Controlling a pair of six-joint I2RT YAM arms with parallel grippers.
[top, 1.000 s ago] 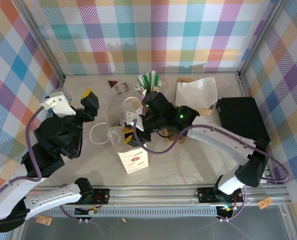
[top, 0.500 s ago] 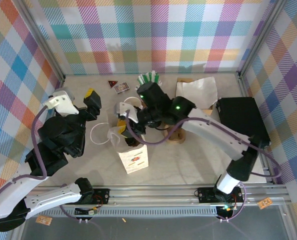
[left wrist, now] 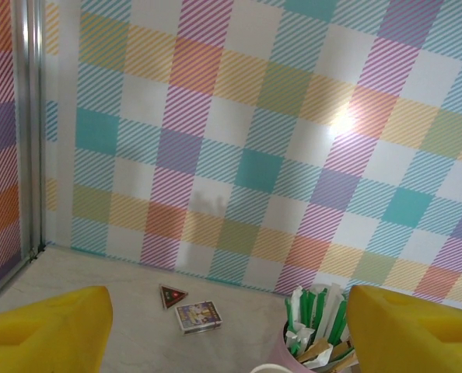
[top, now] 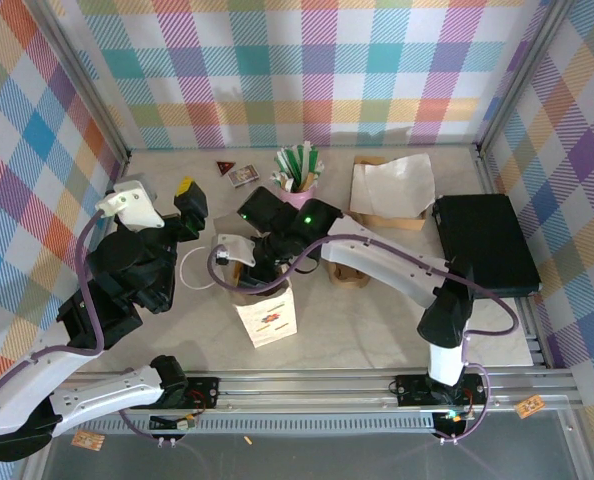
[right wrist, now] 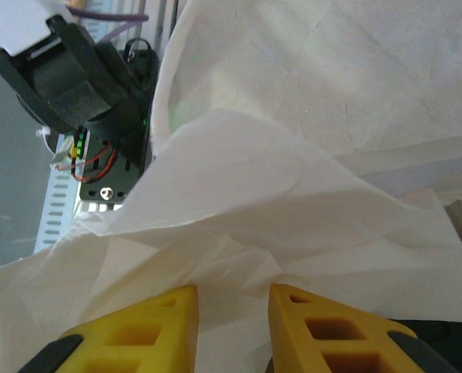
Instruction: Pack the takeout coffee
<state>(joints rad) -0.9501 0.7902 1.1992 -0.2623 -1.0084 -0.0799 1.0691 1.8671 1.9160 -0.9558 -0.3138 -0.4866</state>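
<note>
Where the right arm stretches across the surface (top: 377, 325) from its base, the right claw (right wrist: 232, 311) sits at the open mouth of a white paper bag (top: 269, 318) that stands upright near the middle. On the right wrist camera its two yellow fingers (right wrist: 138, 330) stand close together with a narrow gap, and creased bag paper lies directly ahead and runs down into that gap. Whether the paper is pinched or merely lies between the fingers cannot be told. The position of the takeout coffee cannot be told either: the arm and the bag's folds cover the area around the bag mouth.

The left claw (left wrist: 229, 330) is released, its yellow fingers spread wide with nothing between them. It is raised on the left side of the surface, apart from the bag, and points toward the checked back wall (left wrist: 246, 116).

Along the back edge, noted left to right:
- a small dark triangular packet (left wrist: 172, 294)
- a small printed packet (left wrist: 197, 316) just beside it
- a pink pot of green-and-white wrapped sticks (top: 297, 168)
- a sheet of white paper (top: 392, 180) lying on a brown tray

A black case (top: 482, 245) lies flat at the right side.
</note>
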